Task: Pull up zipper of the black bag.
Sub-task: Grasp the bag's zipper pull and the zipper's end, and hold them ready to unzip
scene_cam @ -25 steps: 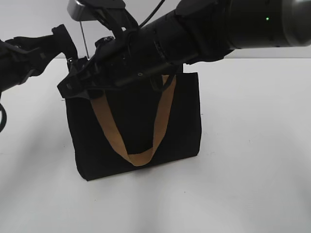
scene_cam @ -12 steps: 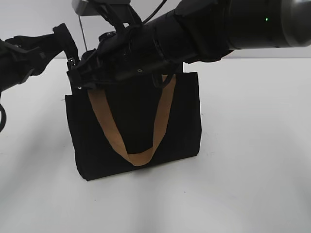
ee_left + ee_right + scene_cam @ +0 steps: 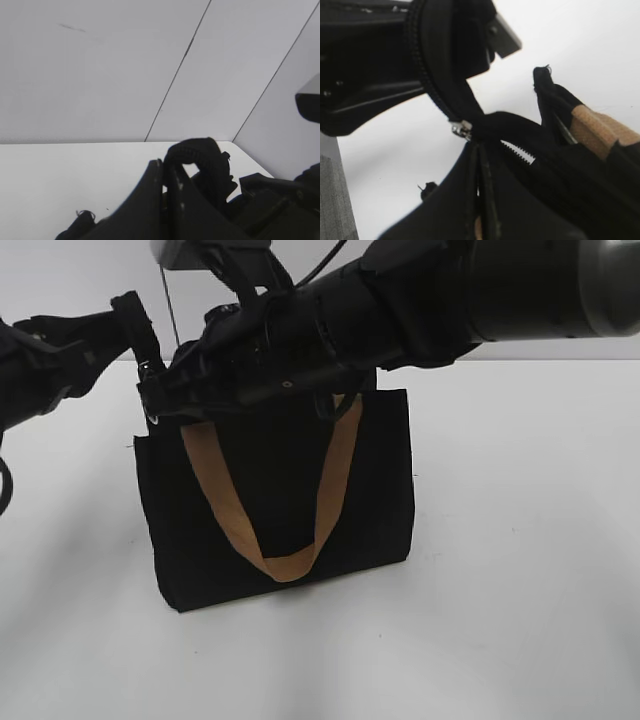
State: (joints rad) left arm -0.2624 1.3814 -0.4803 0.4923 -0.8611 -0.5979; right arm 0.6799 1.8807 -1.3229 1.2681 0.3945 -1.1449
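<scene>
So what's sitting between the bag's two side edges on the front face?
In the exterior view, only the tan handle strap hangs in a loop across the black bag; the panel is otherwise bare black fabric. Both grippers crowd the top left corner.

White tabletop [image 3: 520,570] — pale grey panelled wall [image 3: 100,65] behind.

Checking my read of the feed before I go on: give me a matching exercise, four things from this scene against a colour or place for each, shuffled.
Things:
1. black bag
2. strap
3. zipper pull
4. left pincer

Descriptions:
A. tan loop hanging down the front panel
B. small silvery metal piece at the end of the zip teeth
C. standing upright on the white table
D. at the bag's top left corner in the exterior view

Pairs: 1-C, 2-A, 3-B, 4-D
</scene>
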